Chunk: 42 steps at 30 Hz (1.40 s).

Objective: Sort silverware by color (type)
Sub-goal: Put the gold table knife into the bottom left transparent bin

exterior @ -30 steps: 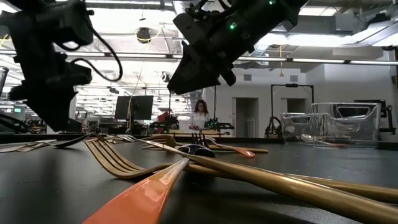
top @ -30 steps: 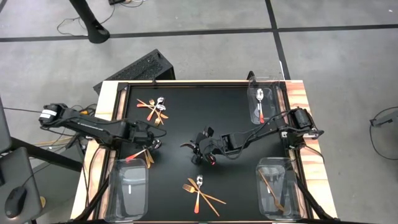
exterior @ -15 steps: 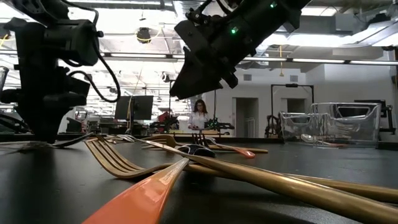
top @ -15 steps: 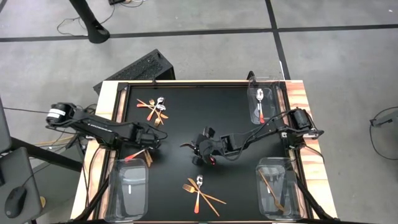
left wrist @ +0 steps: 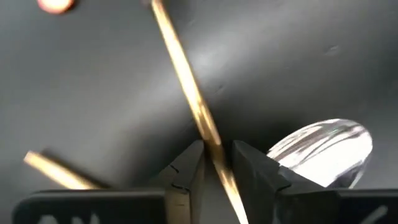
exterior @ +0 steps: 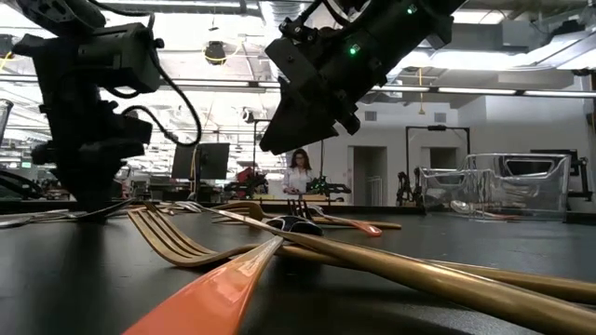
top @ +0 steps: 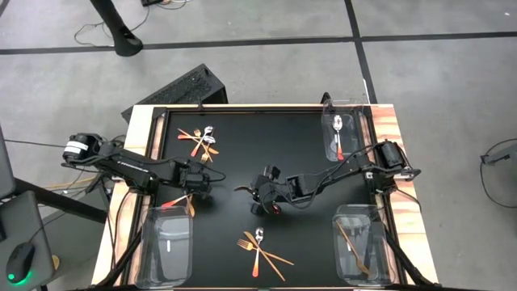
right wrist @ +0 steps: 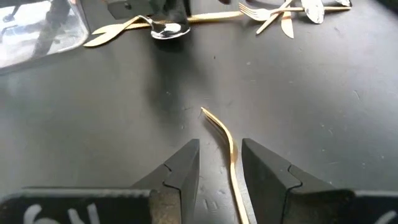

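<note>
My left gripper (top: 203, 184) points down at the small pile near the table's left side. It is closing on a gold piece (left wrist: 186, 81) that lies on the black mat beside a silver spoon bowl (left wrist: 323, 149). A red-handled piece (top: 171, 202) lies next to them. My right gripper (top: 257, 198) hovers over the middle of the mat, well above it in the low view (exterior: 270, 144). It is part open above a thin gold piece with a curved, pointed end (right wrist: 214, 127) that sticks out ahead of the fingers. My left gripper has the gold piece's thin handle (left wrist: 214, 155) between its two fingers, coming from above and pointing steeply down. The handle runs slantwise through the gap and lies on the mat. My right gripper has the gold piece's straight part (right wrist: 235, 186) in view between its two fingers, not held. The fingers do not touch it. The piece lies on the mat below the fingers.
A pile of silverware lies at the far left (top: 200, 139) and another near the front edge (top: 258, 246). Clear bins stand at the near left (top: 168, 242), the near right (top: 359, 246) with gold pieces, and the far right (top: 339, 133) with a red-handled spoon.
My left gripper has gone down and a little toward the table's right edge, onto the small pile at the left.
</note>
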Each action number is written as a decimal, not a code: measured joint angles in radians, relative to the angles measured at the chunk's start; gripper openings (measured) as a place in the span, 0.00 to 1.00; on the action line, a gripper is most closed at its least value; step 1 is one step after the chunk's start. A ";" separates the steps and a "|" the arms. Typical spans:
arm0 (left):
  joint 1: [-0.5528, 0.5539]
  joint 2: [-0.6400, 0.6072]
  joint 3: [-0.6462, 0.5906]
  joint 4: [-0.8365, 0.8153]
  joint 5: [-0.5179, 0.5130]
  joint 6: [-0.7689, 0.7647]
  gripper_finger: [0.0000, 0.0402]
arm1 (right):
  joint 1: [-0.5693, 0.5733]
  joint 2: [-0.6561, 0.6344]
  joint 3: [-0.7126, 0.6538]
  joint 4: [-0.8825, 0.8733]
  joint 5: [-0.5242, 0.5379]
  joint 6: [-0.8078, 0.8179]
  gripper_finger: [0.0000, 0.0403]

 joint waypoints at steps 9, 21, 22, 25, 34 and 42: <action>0.033 0.093 0.018 0.122 -0.036 0.137 0.02 | 0.026 0.000 0.000 0.000 0.001 0.025 0.35; 0.027 0.074 0.134 0.144 -0.095 0.316 0.03 | 0.053 -0.013 0.002 -0.085 0.130 0.092 0.35; 0.026 0.074 0.148 0.154 -0.108 0.341 0.03 | 0.054 -0.018 0.001 -0.110 0.131 0.103 0.35; 0.022 0.073 0.199 0.188 -0.137 0.420 0.03 | 0.056 -0.031 0.002 -0.169 0.171 0.154 0.35; -0.015 0.072 0.213 0.514 -0.172 0.608 0.03 | 0.111 -0.098 0.003 -0.346 0.261 0.235 0.34; -0.114 0.071 0.212 0.759 -0.144 0.727 0.03 | 0.147 -0.100 -0.068 -0.327 0.260 0.375 0.26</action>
